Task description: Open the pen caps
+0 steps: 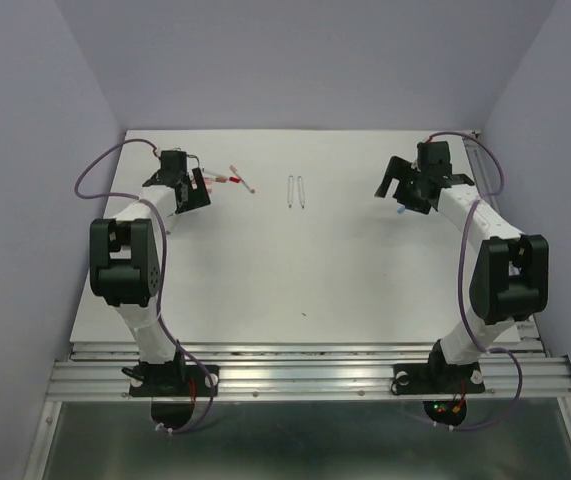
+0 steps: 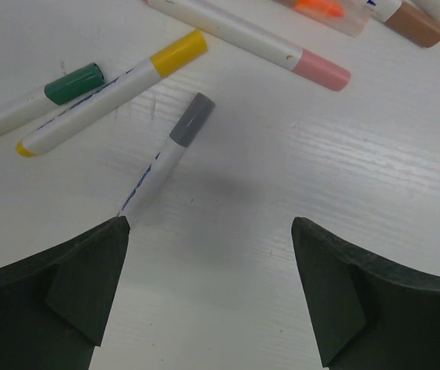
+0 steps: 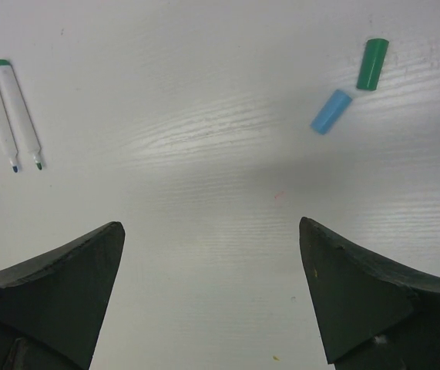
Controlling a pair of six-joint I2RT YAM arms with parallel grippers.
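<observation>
In the left wrist view several capped white pens lie ahead of my open, empty left gripper (image 2: 210,223). Their caps are green (image 2: 73,83), yellow (image 2: 178,52), grey (image 2: 192,119) and pink (image 2: 324,71), and orange, brown and red ones are cut off at the top edge. The grey-capped pen's tail reaches my left fingertip. In the right wrist view a loose green cap (image 3: 372,64) and a loose blue cap (image 3: 330,111) lie ahead of my open, empty right gripper (image 3: 210,227). Two uncapped pens (image 3: 21,116) lie at far left. From above, the left gripper (image 1: 197,190) is at back left and the right gripper (image 1: 397,195) at back right.
The white table (image 1: 295,270) is walled by lilac panels at the back and both sides. The two uncapped pens (image 1: 298,190) lie side by side at the back middle. The capped pens (image 1: 233,180) cluster just right of the left gripper. Cables loop off both arms.
</observation>
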